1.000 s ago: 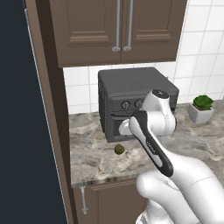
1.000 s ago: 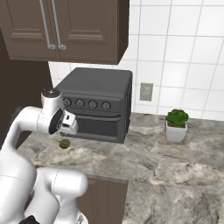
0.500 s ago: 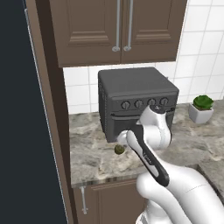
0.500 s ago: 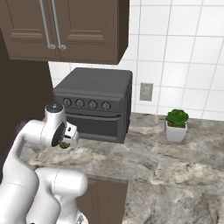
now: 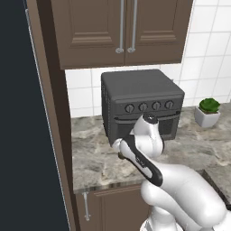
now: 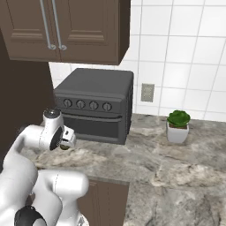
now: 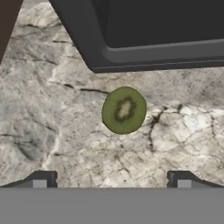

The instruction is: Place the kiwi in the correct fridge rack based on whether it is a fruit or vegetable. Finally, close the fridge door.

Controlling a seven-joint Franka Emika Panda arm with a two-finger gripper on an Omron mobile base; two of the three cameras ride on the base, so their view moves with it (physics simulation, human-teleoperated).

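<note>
The kiwi [image 7: 124,110] lies cut face up on the marble counter [image 7: 52,113], just in front of the dark toaster oven [image 7: 153,35]. In the hand view my gripper [image 7: 111,181] hangs above it, open, with its two dark fingertips [image 7: 41,179] spread wider than the fruit and nothing between them. From the right base view the gripper [image 6: 67,140] is low over the counter at the oven's left front corner. A tall dark slate-blue panel [image 5: 22,135] fills the left side; I cannot tell whether it is the fridge door. The fridge rack is out of view.
The toaster oven [image 5: 140,106] stands against the tiled wall, close behind the hand. A small potted plant [image 6: 178,126] sits to its right. Brown upper cabinets [image 5: 122,27] hang overhead. A brown side panel [image 5: 58,135] borders the counter's left end.
The arm has come down and swung left over the counter, so the hand now hovers above the kiwi. In the left base view the arm now covers the kiwi. The fruit has not moved.
</note>
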